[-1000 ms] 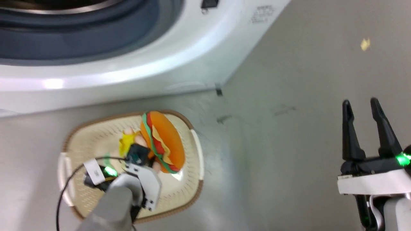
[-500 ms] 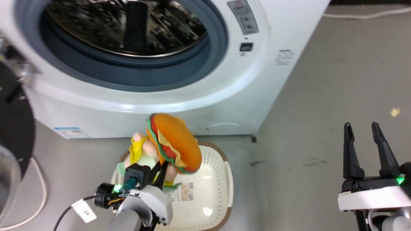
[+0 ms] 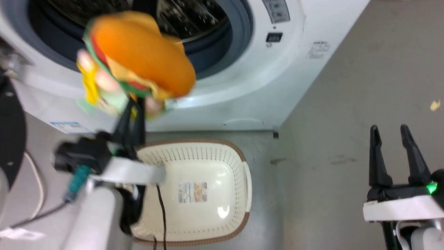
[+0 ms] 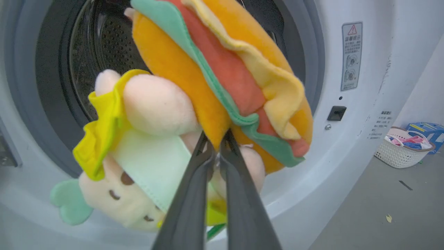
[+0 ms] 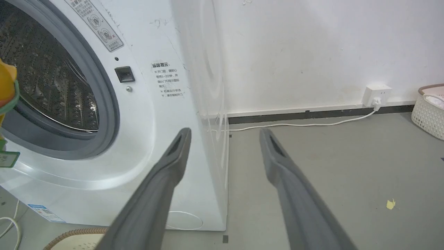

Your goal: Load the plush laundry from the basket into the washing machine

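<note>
Ok so the left gripper [image 4: 215,142] is pinching the plush laundry [image 3: 138,59] up in the air. Its two dark fingers are pressing nearly together on the bottom edge of the orange hamburger [image 4: 194,86], with just a thin bit of fabric squeezed between them. The pale pink doll [image 4: 152,104] is hanging off the burger's side with its face pointing down, and the yellow cloth [image 4: 104,121] is bunching around it. The whole bundle is floating right in front of the washing machine [image 3: 242,86], level with the lower part of the grey-blue gasket [image 3: 239,38]. From where I'm standing it's looking like it's outside the opening and not in the steel drum [image 5: 45,80]. The basket [image 3: 194,141] is sitting on the grey floor [image 3: 347,86] just in front of the washer, below the toy, with the printed label [image 3: 192,192] showing on its inner bottom. The left forearm and a thin black cable [image 3: 162,215] are crossing over its left side. The right gripper [image 3: 388,129] is hovering well off to the right over the floor, with its fingers spread apart and nothing between them. A little yellow scrap [image 3: 434,105] is lying on the floor past it. Further back, another white basket [image 4: 402,152] with colourful stuff in it is sitting by the wall, beside a blue box [image 4: 428,130].
</note>
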